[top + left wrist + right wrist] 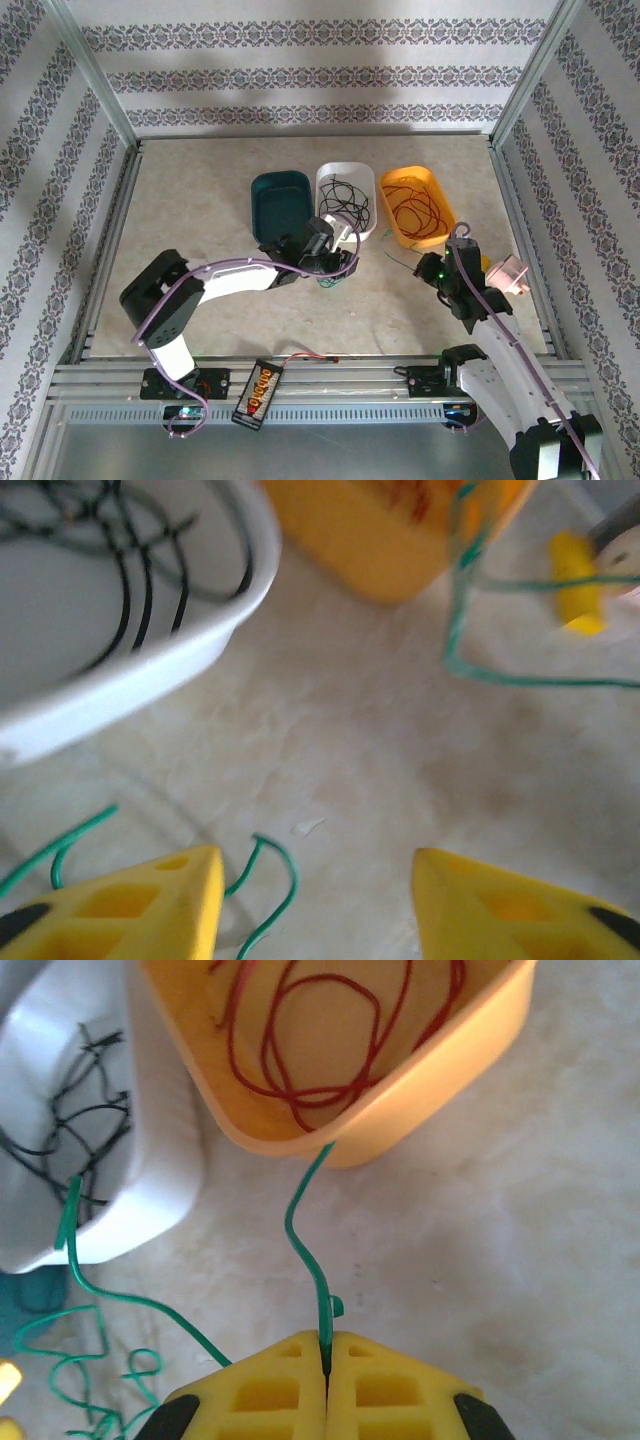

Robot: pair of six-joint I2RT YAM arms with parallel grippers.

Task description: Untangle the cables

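Observation:
A green cable (300, 1230) runs from the orange tray's (440, 1070) wall into my right gripper (327, 1338), which is shut on it; its other strand trails left into loose coils (90, 1380). Red cables (320, 1030) lie coiled in the orange tray. Black cables (130, 590) lie in the white tray (130, 680). My left gripper (316, 852) hangs open over the table just in front of the white tray, a loop of green cable (275, 880) lying free beside its left finger. From above, the left gripper (335, 265) and right gripper (430, 268) are about a tray's width apart.
A dark teal tray (280, 176) stands left of the white tray (345, 165) and orange tray (410, 170). A black-orange battery pack (258, 390) with a red-black lead lies on the front rail. A pink object (510, 275) sits by the right arm. Aluminium posts frame the table.

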